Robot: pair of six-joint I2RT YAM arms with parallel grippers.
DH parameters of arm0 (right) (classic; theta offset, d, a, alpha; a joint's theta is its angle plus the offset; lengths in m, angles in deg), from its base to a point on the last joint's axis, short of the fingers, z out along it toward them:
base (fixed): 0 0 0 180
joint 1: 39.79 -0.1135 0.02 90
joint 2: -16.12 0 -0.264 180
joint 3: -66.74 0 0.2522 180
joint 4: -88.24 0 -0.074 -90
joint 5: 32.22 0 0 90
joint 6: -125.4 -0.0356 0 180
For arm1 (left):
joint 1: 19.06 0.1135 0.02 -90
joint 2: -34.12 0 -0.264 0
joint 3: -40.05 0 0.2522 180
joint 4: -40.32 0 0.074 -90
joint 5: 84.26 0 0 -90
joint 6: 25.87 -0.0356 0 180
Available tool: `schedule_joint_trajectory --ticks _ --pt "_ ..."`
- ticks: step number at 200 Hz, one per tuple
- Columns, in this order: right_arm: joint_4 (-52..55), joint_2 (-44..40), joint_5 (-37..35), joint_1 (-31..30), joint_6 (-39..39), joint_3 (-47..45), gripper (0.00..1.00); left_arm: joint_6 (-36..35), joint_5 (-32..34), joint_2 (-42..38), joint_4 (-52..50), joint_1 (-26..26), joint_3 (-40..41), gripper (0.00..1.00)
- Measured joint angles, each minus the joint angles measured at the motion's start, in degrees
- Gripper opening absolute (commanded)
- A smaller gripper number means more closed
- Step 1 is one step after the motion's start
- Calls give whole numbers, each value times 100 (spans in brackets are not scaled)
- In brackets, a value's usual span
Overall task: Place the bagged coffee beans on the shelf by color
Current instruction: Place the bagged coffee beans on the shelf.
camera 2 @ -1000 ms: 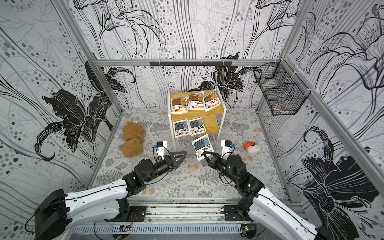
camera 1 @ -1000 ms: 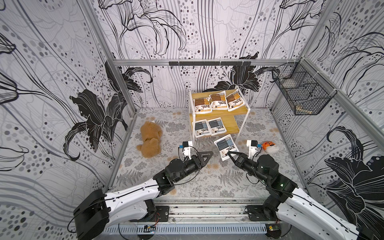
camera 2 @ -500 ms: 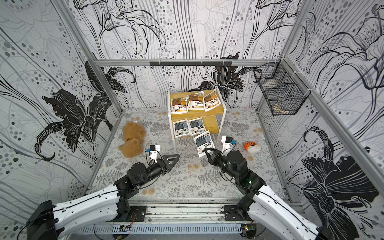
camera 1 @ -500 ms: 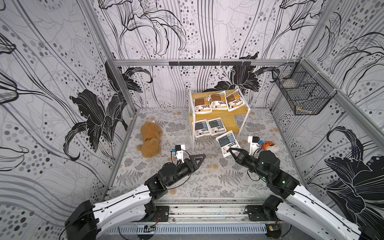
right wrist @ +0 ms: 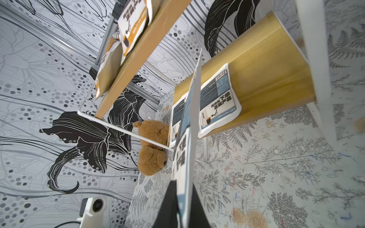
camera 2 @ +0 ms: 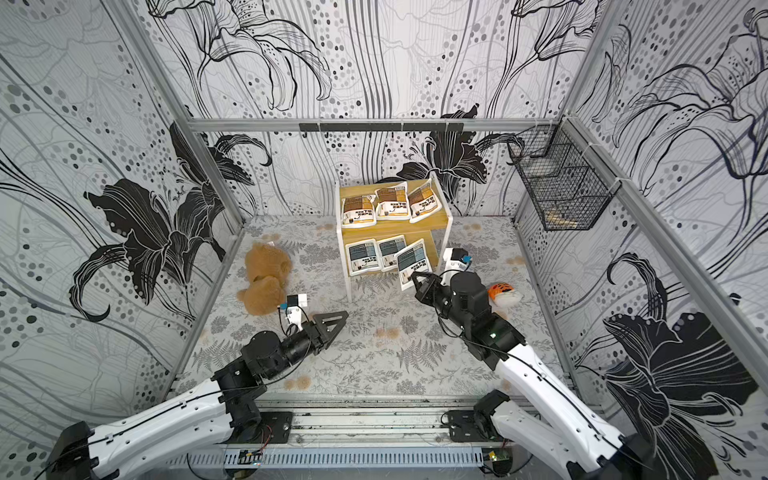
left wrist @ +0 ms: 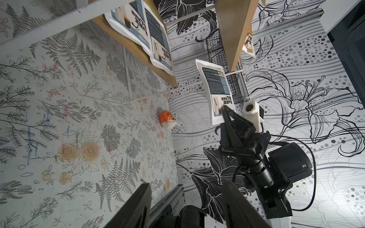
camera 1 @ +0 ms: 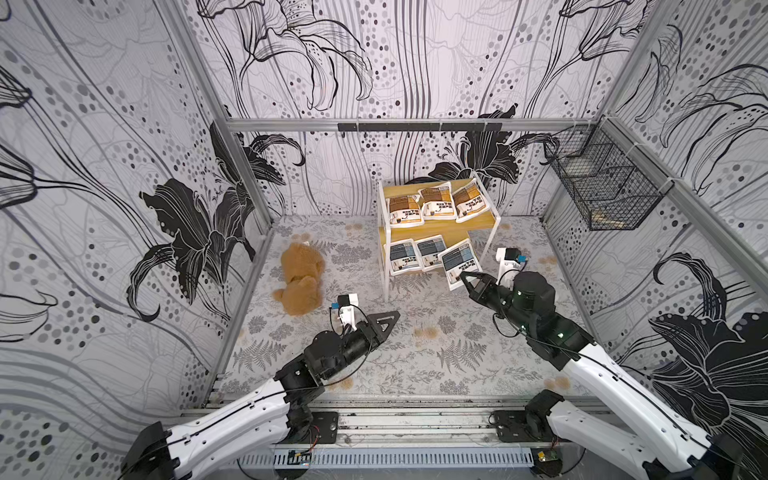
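Pouch print reads "Hello, Coffee Lovers" in the right wrist view. shelf [camera 1: 469,226]: upper board carries three brown-orange pouches [camera 1: 436,202], lower board two grey-blue pouches [camera 1: 402,257]. right gripper [camera 1: 463,277] pinches the held pouch [camera 1: 459,262], grey-blue and tilted, by the lower board's front right corner. left gripper [camera 1: 388,322] spread, empty. orange toy [camera 2: 503,293] shows in a top view and the left wrist view only.

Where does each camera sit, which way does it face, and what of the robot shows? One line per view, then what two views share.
Top views: high over the front rail, looking down at the shelf; left claw and right claw show.
Left wrist: on the left arm, facing the right arm and its grey-blue pouch; own open fingers show.
Right wrist: on the right arm, facing the shelf's lower board, pouch edge-on; own claw tips show.
Both wrist views show that pouch.
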State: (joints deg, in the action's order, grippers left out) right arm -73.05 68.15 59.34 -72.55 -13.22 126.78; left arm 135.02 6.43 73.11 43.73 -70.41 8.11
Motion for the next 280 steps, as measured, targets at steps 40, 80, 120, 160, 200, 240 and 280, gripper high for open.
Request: schedule_joint_trajectory --ticks 40,80,120,160,200,240,280 --pt "-48 562 96 306 140 275 0 -72 2 -323 -358 74 0 62" --pt "-138 1126 94 479 306 531 0 -118 24 -605 -658 125 0 62" --pt "-308 1519 50 597 437 654 0 -129 74 -848 -905 142 37 62" --pt "-470 1775 48 778 461 713 0 -122 90 -1043 -1097 155 168 62" --pt "-673 2035 11 809 457 798 0 -116 103 -1145 -1193 160 201 62" --pt "-710 2387 -57 868 455 994 4 -109 103 -1154 -1318 160 201 63" --pt "-710 2559 -127 879 463 1141 47 -109 105 -1174 -1436 160 201 63"
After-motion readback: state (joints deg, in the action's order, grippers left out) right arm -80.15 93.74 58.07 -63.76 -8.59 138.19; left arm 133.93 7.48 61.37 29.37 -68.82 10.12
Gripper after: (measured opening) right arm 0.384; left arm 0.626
